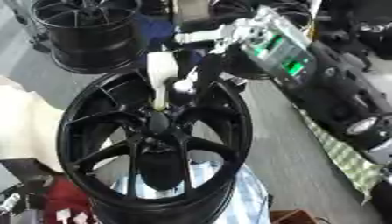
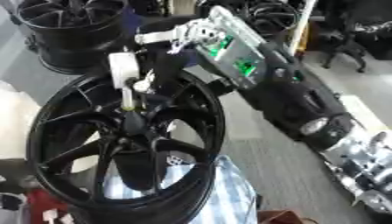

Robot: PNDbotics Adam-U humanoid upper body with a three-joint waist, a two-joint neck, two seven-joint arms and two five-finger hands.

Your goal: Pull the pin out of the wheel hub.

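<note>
Fingers [image 1: 183,85] of the right hand [image 1: 201,70] curl around the white pin [image 1: 161,78], which stands nearly upright above the centre of the wheel hub [image 1: 157,144]. The pin's lower end looks yellowish and sits just above the hub's centre bore [image 1: 159,122]; whether the tip is inside the bore or clear of it cannot be told. The wheel hub is a black spoked rim lying flat, face up, filling the middle of both views.

From the upper right of the wheel hub the right arm [image 2: 306,105] comes in, with a grey panel showing green patches [image 2: 233,54] on the forearm. The right eye view shows more of this arm, down to its silver joints [image 2: 360,162] right of the wheel hub. The left eye view shows a checked cloth [image 1: 344,153] on the floor right of the hub, and a red thing [image 1: 65,199] at the hub's lower left. Behind the wheel hub's lower rim lies a blue-and-white striped cloth [image 2: 222,192].

A second black rim [image 1: 88,30] stands beyond the wheel hub, to its upper left. No writing or brand can be read anywhere.
</note>
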